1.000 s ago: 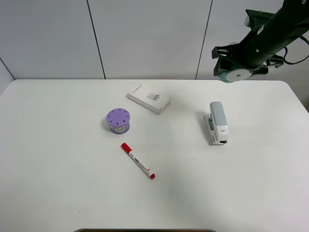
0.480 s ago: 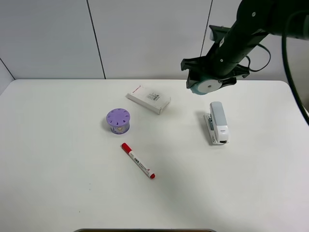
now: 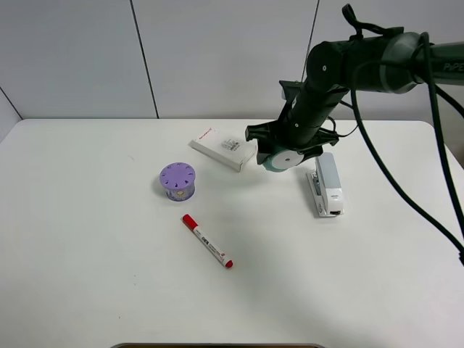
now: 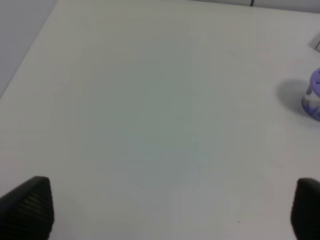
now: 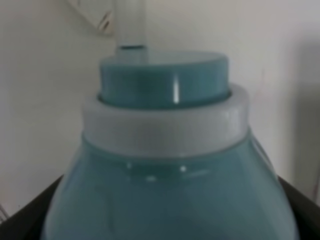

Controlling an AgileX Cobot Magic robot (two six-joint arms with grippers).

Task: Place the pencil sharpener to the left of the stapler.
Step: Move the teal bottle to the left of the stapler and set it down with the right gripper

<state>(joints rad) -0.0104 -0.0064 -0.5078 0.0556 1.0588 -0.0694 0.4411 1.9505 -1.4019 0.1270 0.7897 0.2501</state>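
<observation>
The teal pencil sharpener (image 3: 283, 158) with its white round face hangs just above the table, with my right gripper (image 3: 284, 148) shut on it. It sits left of the grey and white stapler (image 3: 326, 183), which lies lengthwise on the table. In the right wrist view the pencil sharpener (image 5: 167, 165) fills nearly the whole picture, between dark fingers at the lower corners. The left wrist view shows my left gripper (image 4: 170, 210) open over bare table, only its dark fingertips (image 4: 27, 205) showing. The left arm is out of the exterior high view.
A flat white box (image 3: 222, 148) lies just left of the sharpener. A purple round cylinder with holes (image 3: 177, 181) stands at centre left, also the purple cylinder (image 4: 312, 96) at the left wrist view's edge. A red-capped marker (image 3: 207, 241) lies in front of it.
My right arm has swung left and down from above the table's back right corner, carrying the sharpener past the stapler to a low spot on its left.
</observation>
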